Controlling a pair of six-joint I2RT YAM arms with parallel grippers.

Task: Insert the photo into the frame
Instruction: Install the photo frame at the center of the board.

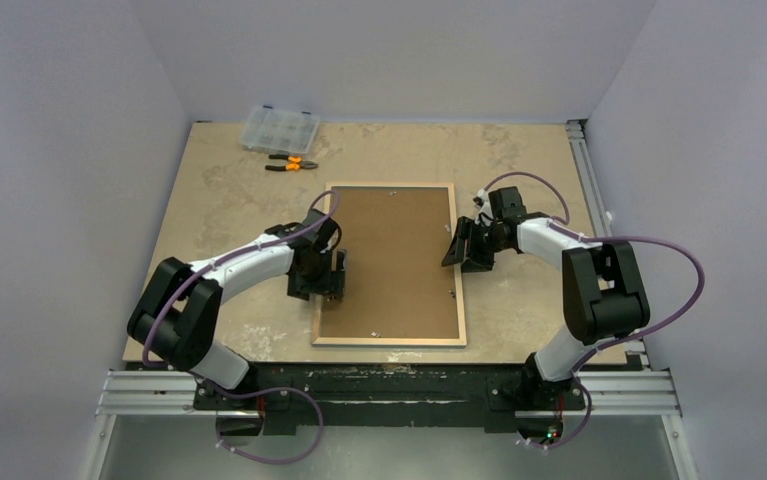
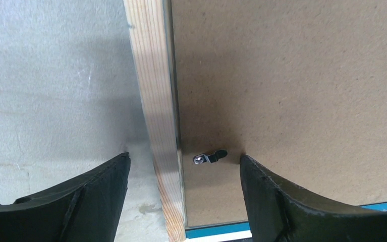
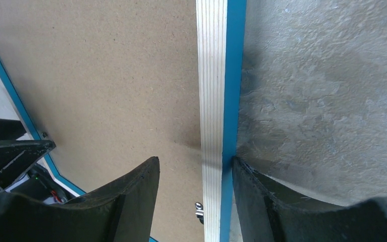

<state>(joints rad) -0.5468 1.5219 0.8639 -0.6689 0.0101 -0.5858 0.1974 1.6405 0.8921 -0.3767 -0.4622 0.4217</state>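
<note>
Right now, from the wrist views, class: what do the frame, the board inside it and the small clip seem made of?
The frame: light wood, possibly pine, bare back with straight grain lines; blue painted outer edge. The backing board: brown fibreboard or hardboard, matte, finely speckled. The clip: apparently metal, a shiny screw head with a dark tab.

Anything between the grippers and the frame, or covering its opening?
Nothing blocks either gripper: left gripper and right gripper each straddle a side rail of the frame. The brown backing board fills the opening, a metal clip over it.
</note>
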